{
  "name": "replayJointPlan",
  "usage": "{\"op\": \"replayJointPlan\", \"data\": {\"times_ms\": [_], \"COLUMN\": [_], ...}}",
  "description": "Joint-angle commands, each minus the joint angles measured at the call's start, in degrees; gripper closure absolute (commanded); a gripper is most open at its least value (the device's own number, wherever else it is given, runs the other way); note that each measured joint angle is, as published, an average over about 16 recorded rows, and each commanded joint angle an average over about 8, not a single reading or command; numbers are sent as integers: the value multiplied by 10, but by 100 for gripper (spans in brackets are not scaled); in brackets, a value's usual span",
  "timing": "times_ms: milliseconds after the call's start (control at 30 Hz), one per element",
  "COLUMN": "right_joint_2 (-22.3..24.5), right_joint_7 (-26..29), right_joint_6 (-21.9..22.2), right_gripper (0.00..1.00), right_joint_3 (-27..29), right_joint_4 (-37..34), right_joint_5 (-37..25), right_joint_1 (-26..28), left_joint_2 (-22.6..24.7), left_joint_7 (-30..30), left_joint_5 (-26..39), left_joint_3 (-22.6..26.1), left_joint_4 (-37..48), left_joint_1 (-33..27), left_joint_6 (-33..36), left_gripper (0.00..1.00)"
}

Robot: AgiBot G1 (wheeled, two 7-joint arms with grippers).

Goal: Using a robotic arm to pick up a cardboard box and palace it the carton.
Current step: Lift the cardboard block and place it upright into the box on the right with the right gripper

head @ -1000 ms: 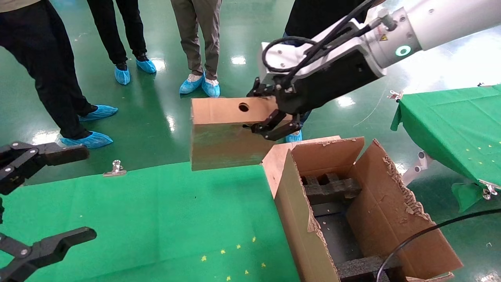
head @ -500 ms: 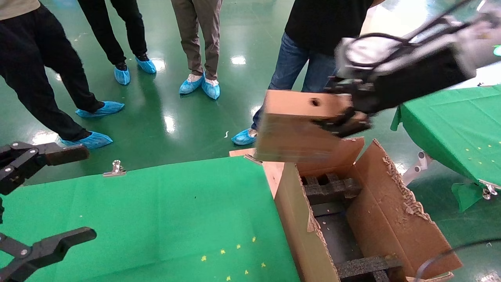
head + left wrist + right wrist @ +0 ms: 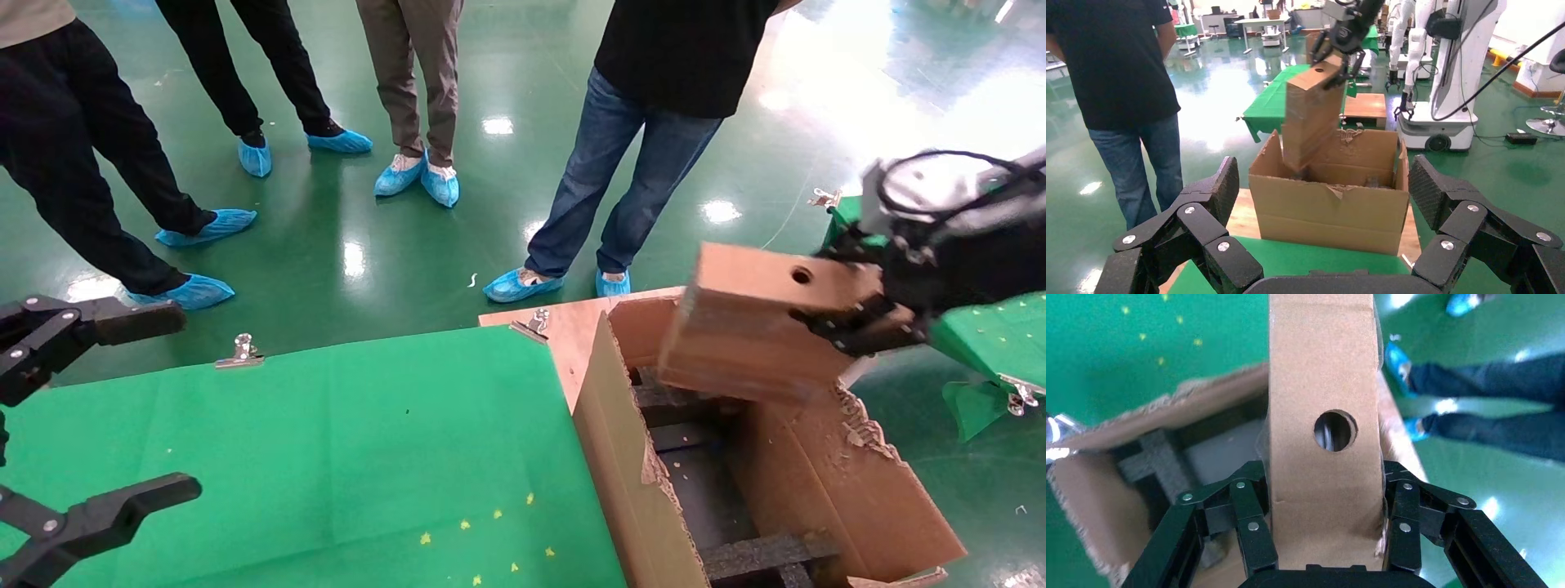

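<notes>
My right gripper (image 3: 858, 314) is shut on the slim brown cardboard box (image 3: 752, 322) with a round hole in its narrow top face. It holds the box tilted over the far end of the large open carton (image 3: 629, 457), the box's lower edge just above the black foam inserts (image 3: 760, 555). In the right wrist view the fingers (image 3: 1251, 523) clamp both wide faces of the box (image 3: 1321, 373). In the left wrist view the box (image 3: 1309, 119) hangs over the carton (image 3: 1330, 208). My left gripper (image 3: 1321, 202) is open and empty at the near left.
The carton stands against the right edge of a green-covered table (image 3: 310, 441). A second green table (image 3: 993, 322) is at the right. Several people (image 3: 654, 122) stand on the green floor beyond. Metal clips (image 3: 242, 351) hold the cloth's far edge.
My right gripper has carried the box rightward, from above the table's far edge to over the carton's opening. The left arm has not moved.
</notes>
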Motion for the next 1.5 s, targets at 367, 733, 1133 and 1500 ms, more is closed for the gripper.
{"op": "replayJointPlan", "data": {"times_ms": [367, 733, 1133, 1500], "right_joint_2": [57, 57, 82, 109], "right_joint_7": [20, 17, 156, 454], "right_joint_6": [25, 34, 123, 217], "right_gripper": [100, 100, 100, 100], "right_joint_3": [-39, -44, -55, -86], "right_joint_4": [39, 38, 90, 172], "right_joint_5": [-5, -2, -23, -93], "right_joint_1": [-19, -26, -59, -101], "left_joint_2": [0, 0, 0, 0], "left_joint_7": [0, 0, 0, 0], "left_joint_5": [0, 0, 0, 0], "left_joint_3": [0, 0, 0, 0], "left_joint_4": [0, 0, 0, 0], "left_joint_1": [0, 0, 0, 0], "left_joint_6": [0, 0, 0, 0], "left_gripper": [0, 0, 0, 0]}}
